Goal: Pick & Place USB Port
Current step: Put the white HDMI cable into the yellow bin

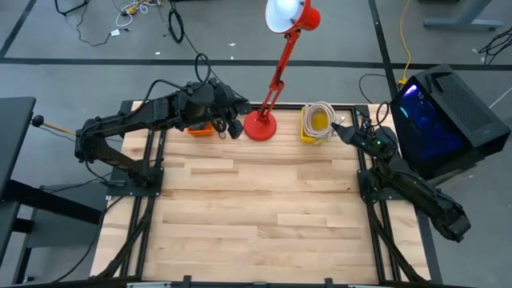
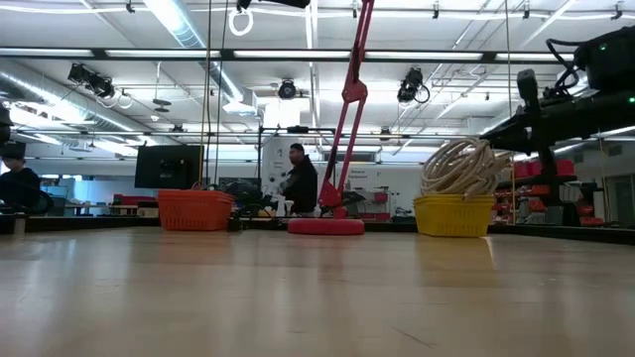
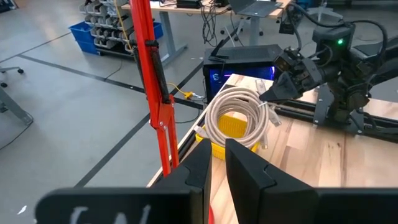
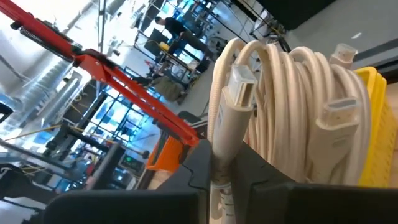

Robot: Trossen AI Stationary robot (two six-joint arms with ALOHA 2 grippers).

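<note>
One camera is looking straight down on the desk (image 1: 256,208); another is looking level across it; both are sharing the red lamp (image 1: 276,72).

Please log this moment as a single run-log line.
right claw: shut on cable at yellow basket | left claw: shut, empty, near orange basket

We see a big room with a grey floor (image 1: 96,80), long bright lights (image 2: 189,25) on the ceiling, and a person (image 2: 301,178) far behind the wooden table (image 1: 256,216).
</note>
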